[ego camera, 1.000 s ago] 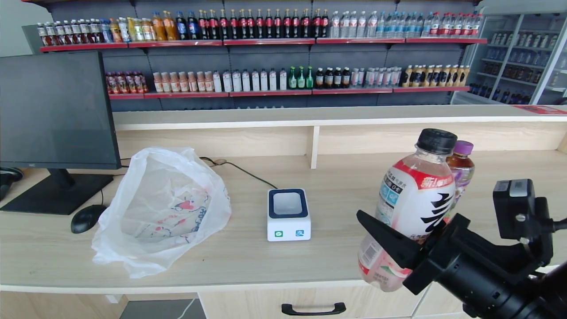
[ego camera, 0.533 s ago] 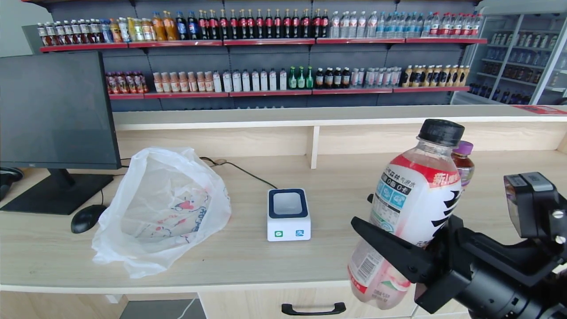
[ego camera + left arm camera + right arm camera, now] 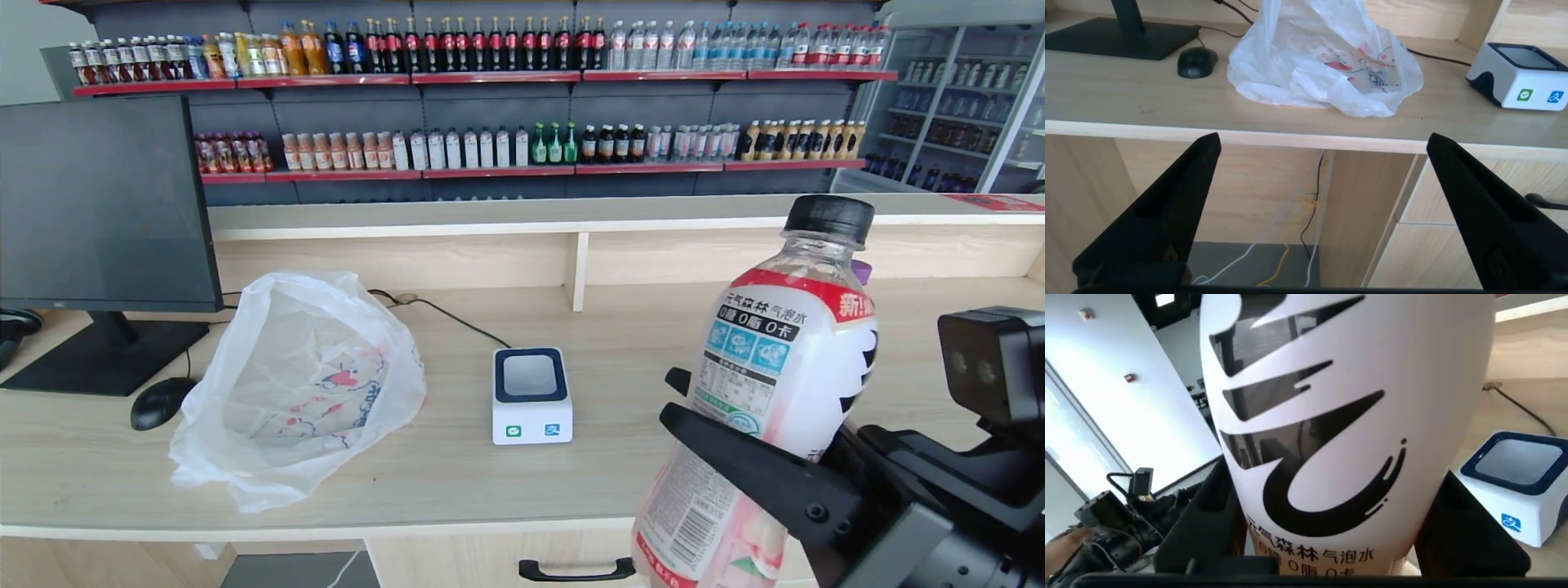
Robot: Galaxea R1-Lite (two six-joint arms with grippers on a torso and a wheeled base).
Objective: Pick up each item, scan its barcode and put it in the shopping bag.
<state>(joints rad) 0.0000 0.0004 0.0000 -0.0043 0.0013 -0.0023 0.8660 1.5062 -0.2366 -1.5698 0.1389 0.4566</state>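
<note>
My right gripper (image 3: 682,396) is shut on a clear drink bottle (image 3: 771,384) with a black cap and a white, red and pink label. It holds the bottle up, slightly tilted, over the counter's front right edge, right of the white scanner (image 3: 531,394). A barcode shows low on the bottle's near side. The right wrist view has the bottle (image 3: 1347,433) close up, with the scanner (image 3: 1515,482) beyond it. The white plastic shopping bag (image 3: 298,384) slumps left of the scanner. My left gripper (image 3: 1319,212) is open, in front of the counter's front edge, facing the bag (image 3: 1323,57).
A purple-capped bottle (image 3: 861,272) peeks out behind the held one. A monitor (image 3: 102,204) and a mouse (image 3: 161,402) stand at the left, and a cable runs behind the scanner. A raised ledge with a divider (image 3: 576,269) backs the counter. A drawer handle (image 3: 577,569) sits below.
My right gripper has lifted the bottle higher and nearer to the camera, turning it so the label's printed panel and barcode face forward. The purple-capped bottle is now mostly hidden behind it.
</note>
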